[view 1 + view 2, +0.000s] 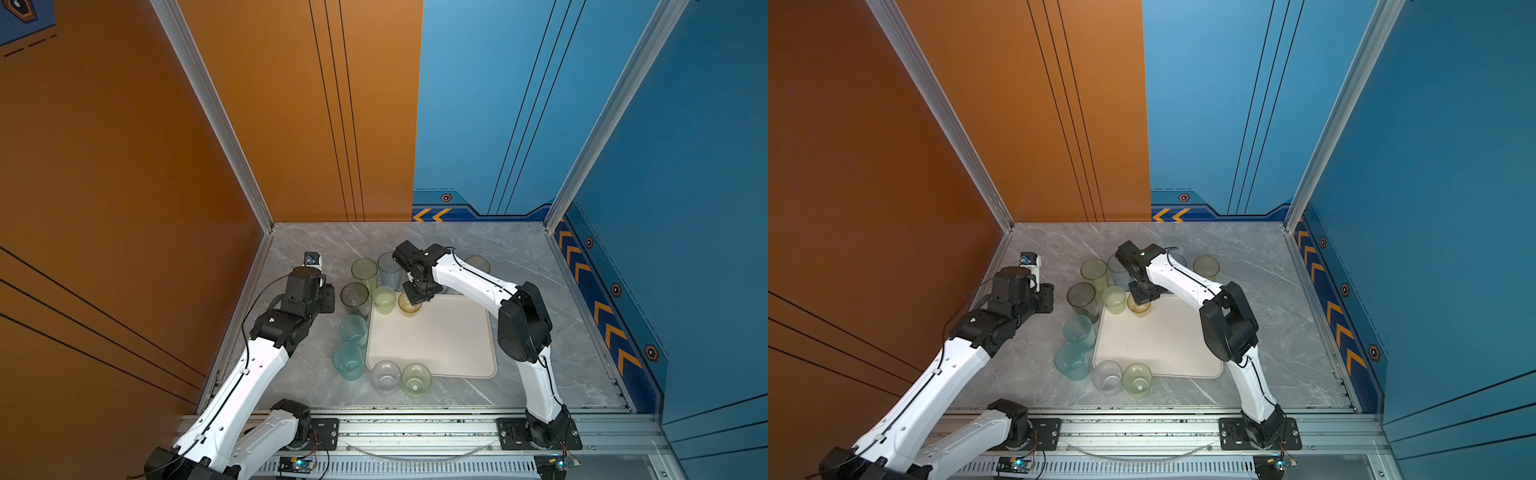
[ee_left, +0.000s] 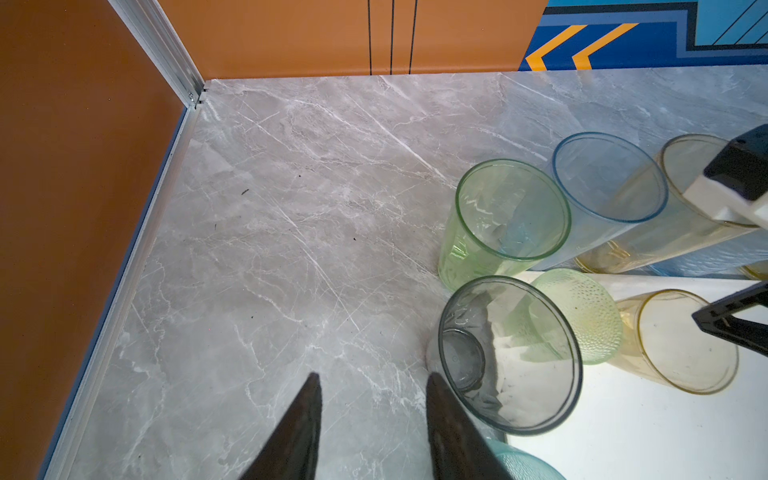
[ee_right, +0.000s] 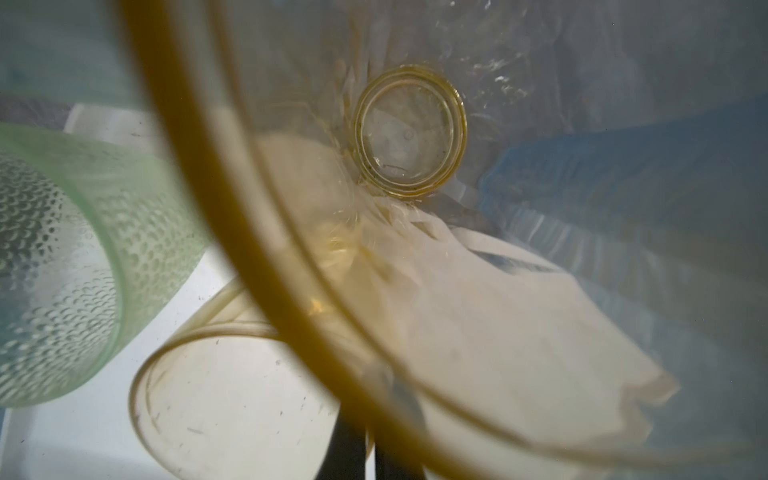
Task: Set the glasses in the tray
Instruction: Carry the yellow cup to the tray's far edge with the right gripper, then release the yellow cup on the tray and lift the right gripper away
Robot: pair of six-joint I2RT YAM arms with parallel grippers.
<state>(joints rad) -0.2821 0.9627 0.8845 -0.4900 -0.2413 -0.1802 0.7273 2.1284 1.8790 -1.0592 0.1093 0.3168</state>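
The short yellow glass [image 1: 408, 309] stands in the far corner of the tray [image 1: 449, 340]. The right pincer [image 1: 415, 300] is closed, seemingly on its thin rim wall, the natural hold. The glass looks light, stiff and slippery. The left pincer [image 2: 372, 378] hangs half-open, empty.

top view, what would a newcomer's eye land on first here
The cream tray in the middle, nearly bare, with colored glasses crowding its left and far edges and only two short ones in its far-left corner. Then the right gripper over that corner, shut on the rim of a short yellow glass, as the right wrist view shows.
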